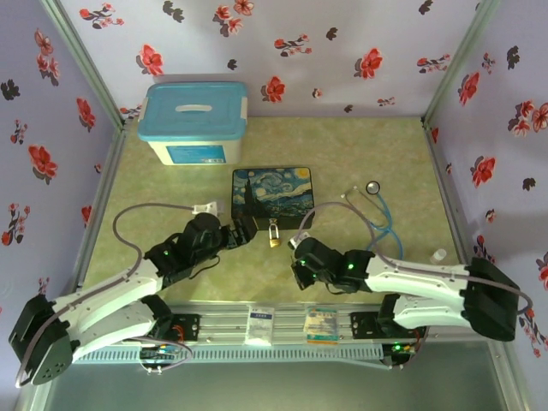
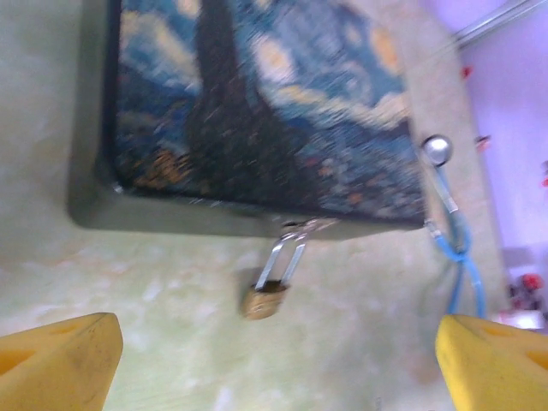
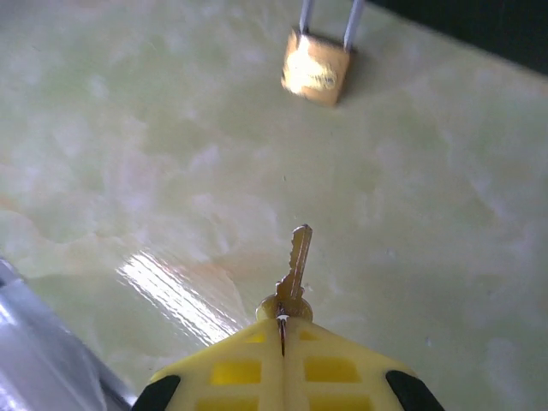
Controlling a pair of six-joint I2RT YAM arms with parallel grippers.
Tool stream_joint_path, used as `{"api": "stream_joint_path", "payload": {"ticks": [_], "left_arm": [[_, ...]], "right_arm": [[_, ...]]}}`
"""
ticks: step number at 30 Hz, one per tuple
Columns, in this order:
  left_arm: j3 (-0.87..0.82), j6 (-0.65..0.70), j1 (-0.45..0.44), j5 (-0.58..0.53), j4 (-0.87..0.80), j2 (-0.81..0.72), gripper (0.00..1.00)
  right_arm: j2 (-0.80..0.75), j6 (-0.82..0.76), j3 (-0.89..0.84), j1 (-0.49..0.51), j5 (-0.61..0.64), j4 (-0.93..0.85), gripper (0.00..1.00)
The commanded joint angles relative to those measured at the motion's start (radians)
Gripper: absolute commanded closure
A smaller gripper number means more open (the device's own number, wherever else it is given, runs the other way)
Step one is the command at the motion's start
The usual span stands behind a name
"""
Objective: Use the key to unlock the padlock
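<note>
- Looking down, I see the padlock [image 1: 274,237] at the painted box's [image 1: 272,193] near side, mid-tabletop.
- Left wrist: my left claw [image 2: 278,355] gapes wide, short of the padlock.
- Right wrist: my right claw [image 3: 281,347] pinches the key [image 3: 296,265], which points at the padlock. Next, I think, I line it up and slide it in.

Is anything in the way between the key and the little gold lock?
No, nothing visible. The right hand pinches the key, which points toward the padlock, and there is just bare table between them.
</note>
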Motion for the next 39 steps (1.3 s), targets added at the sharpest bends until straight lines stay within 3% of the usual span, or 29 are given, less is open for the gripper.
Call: {"api": "stream_joint_path", "payload": {"ticks": [1,5,8,11,16,18,21,24,29,39], "left_arm": [[-0.002,-0.127,-0.006,0.007,0.054,-0.031,0.06],[-0.042,-0.276,-0.044,0.007,0.229,-0.037,0.08],[-0.019,-0.295,-0.08,-0.001,0.284,-0.01,0.09],[0.036,-0.25,-0.092,0.037,0.25,0.035,0.11],[0.069,-0.211,-0.113,0.072,0.224,0.088,0.22],[0.096,-0.164,-0.137,0.036,0.153,0.089,0.29],[0.137,-0.116,-0.158,0.008,0.062,0.1,0.29],[0.094,-0.143,-0.159,0.014,0.141,0.099,0.37],[0.154,-0.077,-0.16,0.012,0.034,0.105,0.46],[0.123,-0.101,-0.16,0.009,0.091,0.124,0.7]], "right_arm": [[-0.093,-0.132,-0.002,-0.042,-0.057,0.004,1.0],[-0.182,-0.161,0.001,-0.083,-0.095,0.082,1.0],[-0.182,-0.212,0.031,-0.087,-0.129,0.13,1.0],[-0.127,-0.247,0.083,-0.087,-0.162,0.136,1.0],[-0.025,-0.272,0.15,-0.087,-0.184,0.148,1.0],[-0.003,-0.283,0.17,-0.087,-0.188,0.145,1.0],[0.03,-0.306,0.219,-0.088,-0.184,0.111,1.0],[0.049,-0.302,0.239,-0.088,-0.209,0.115,1.0],[0.051,-0.293,0.23,-0.088,-0.198,0.151,1.0],[0.051,-0.301,0.22,-0.088,-0.185,0.185,1.0]]}}
